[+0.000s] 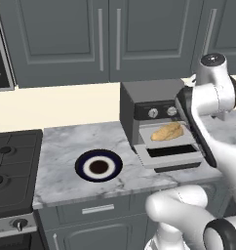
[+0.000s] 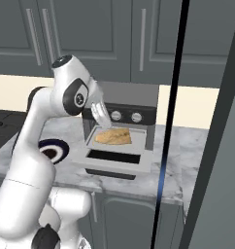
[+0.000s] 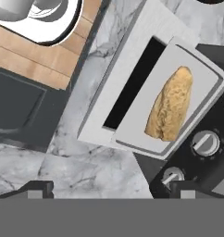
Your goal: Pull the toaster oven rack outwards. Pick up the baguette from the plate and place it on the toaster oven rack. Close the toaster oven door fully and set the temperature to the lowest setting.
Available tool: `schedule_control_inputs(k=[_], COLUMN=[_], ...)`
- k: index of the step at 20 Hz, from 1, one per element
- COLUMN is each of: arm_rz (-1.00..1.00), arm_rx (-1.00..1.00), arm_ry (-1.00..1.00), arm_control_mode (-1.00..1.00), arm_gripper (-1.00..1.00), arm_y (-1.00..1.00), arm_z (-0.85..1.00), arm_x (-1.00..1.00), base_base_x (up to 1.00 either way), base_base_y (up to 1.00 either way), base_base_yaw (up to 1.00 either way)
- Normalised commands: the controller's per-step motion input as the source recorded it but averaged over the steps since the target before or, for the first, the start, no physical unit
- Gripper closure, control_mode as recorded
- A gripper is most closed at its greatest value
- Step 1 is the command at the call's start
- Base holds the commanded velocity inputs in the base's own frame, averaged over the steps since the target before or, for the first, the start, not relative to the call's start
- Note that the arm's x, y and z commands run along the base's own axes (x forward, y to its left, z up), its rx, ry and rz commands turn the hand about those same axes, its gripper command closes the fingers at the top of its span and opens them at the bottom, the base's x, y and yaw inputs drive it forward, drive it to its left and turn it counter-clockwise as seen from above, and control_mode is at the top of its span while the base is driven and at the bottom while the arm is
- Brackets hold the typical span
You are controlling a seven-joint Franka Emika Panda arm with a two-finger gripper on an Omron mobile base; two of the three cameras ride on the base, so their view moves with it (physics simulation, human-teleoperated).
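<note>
a kitchen: grey cabinets [image 1: 66, 39], marble counter [image 1: 66, 146], stove [image 1: 12, 166].

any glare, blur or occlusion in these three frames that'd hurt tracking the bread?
Left base view: flat, even render light, no blur or glare; the white arm covers the right side of the dark grey toaster oven. Right base view: a dark vertical edge with a blue streak crosses the frame, clear of the tan-golden baguette. Hand view: sharp, the baguette unobstructed on the light grey rack.

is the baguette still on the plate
No, the baguette lies on the pulled-out toaster oven rack; the plate is bare.
</note>
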Motion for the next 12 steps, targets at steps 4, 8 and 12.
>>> schedule_control_inputs(k=[4, 8, 12], arm_rz=[0.02, 0.20, 0.31], arm_rx=[0.03, 0.00, 0.00], arm_ry=[-0.37, -0.14, -0.02], arm_control_mode=[-1.00, -1.00, -1.00], arm_gripper=[-1.00, -1.00, -1.00], arm_y=[-0.05, 0.00, 0.00], arm_z=[0.02, 0.09, 0.09], arm_x=[-0.98, -0.78, -0.66], base_base_x=[0.00, 0.00, 0.00], base_base_y=[0.00, 0.00, 0.00], base_base_yaw=[0.00, 0.00, 0.00])
